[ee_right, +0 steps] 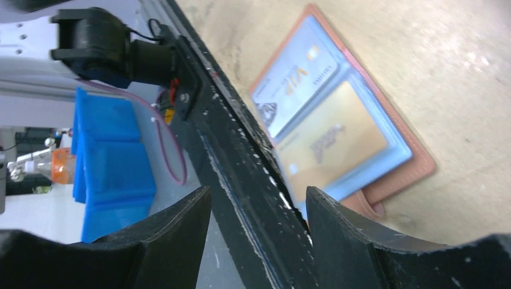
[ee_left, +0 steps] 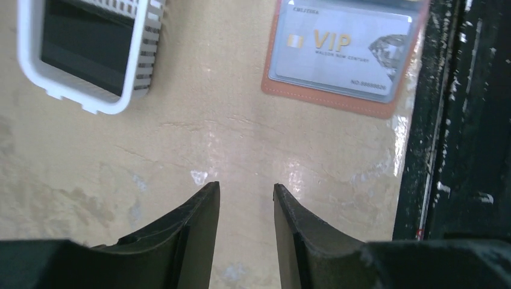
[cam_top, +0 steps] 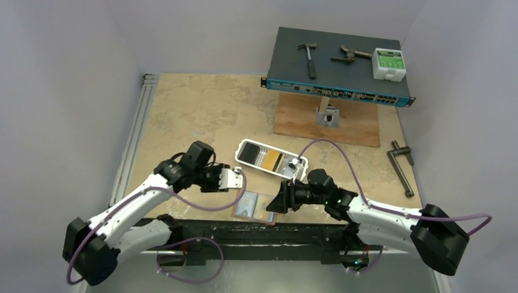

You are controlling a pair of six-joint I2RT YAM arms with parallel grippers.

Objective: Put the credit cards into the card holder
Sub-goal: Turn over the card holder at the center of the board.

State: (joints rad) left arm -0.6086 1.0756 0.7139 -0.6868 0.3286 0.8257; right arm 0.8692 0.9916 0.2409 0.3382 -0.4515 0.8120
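**1. Position.** Located the card holder (cam_top: 253,206) lying open and flat on the table (cam_top: 201,116), at its near edge, just beside the black rail (ee_left: 458,120). Noted 2 credit cards already seated in its clear sleeves: a pale blue-grey VIP card (ee_left: 340,48) and a gold card (ee_right: 340,141). Noted at least 2 more, a black card (ee_left: 84,48) and an orange-yellow card (cam_top: 273,161), lying in the white tray (ee_left: 102,107) farther back, apart from the holder and not yet loaded.

**2. Grippers.** Found the left gripper (ee_left: 246,195) with jaws a narrow gap apart and empty, held over bare table between tray and holder. Found the right gripper (ee_right: 259,198) with jaws wider apart, also empty, near the holder's right side and aimed towards the rail.

**3. Handling (judged).** Rated the cards light, thin, stiff and slick. Expected almost no pinchable face while lying flat. Recommended a grip across 1 short edge, after tilting the card up against the tray wall. Rated the holder light and soft, with limp plastic sleeves, and likely to slide or fold under a pushed card. Recommended bracing it on the leather border, clear of the sleeve mouths, and feeding each card edge-first.
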